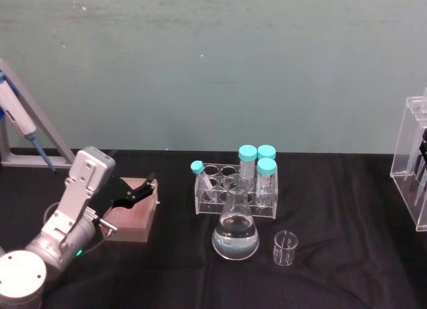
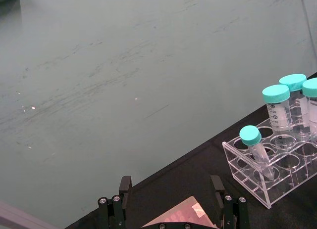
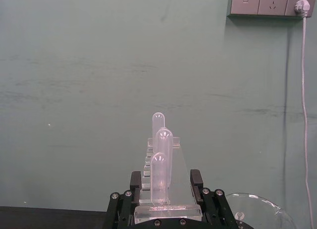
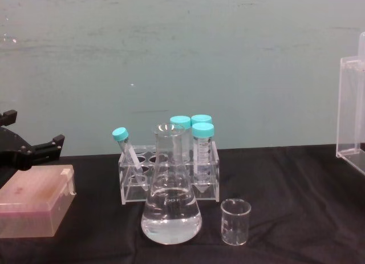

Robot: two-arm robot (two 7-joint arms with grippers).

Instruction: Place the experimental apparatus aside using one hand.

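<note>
Lab bench w/ black cloth (image 1: pixel 347 209) against a scuffed green wall (image 1: pixel 213 62). Ctr of head view: conical glass flask (image 1: pixel 235 232), smooth, narrow neck, wide base, part full of clear liquid. Just to its right is a small clear cylindrical beaker (image 1: pixel 285 247), upright, apart from it. Behind the flask (touching or not, can't tell) is a clear acrylic rack (image 1: pixel 217 189) w/ round holes. It holds four plastic tubes (image 1: pixel 267 182) w/ teal screw caps: three upright at its right end, one leaning at the left end. The tubes carry a printed scale; digits too small to read. Far right edge of head view: tall narrow clear acrylic stand (image 1: pixel 415 165), cut off by the frame. R wrist view shows it close up, w/ three round-topped clear long tubes (image 3: pixel 163 155) in a row. Its base sits between the black fingers of the R gripper (image 3: pixel 166 178), jaws closed against its sides. Lower right of that view: a curved clear glass edge (image 3: pixel 257 209), cut off, can't tell what it is. Upper right there: grey wall socket (image 3: pixel 270 2) w/ white plug & cable hanging down. Lower left of head view: silver-armed L gripper (image 1: pixel 145 187), black jaws spread wide, hovering over the corner of a matte pinkish box (image 1: pixel 137 222), holding nothing. Upper left: blue-white pipette (image 1: pixel 20 119), partly cut off.
</note>
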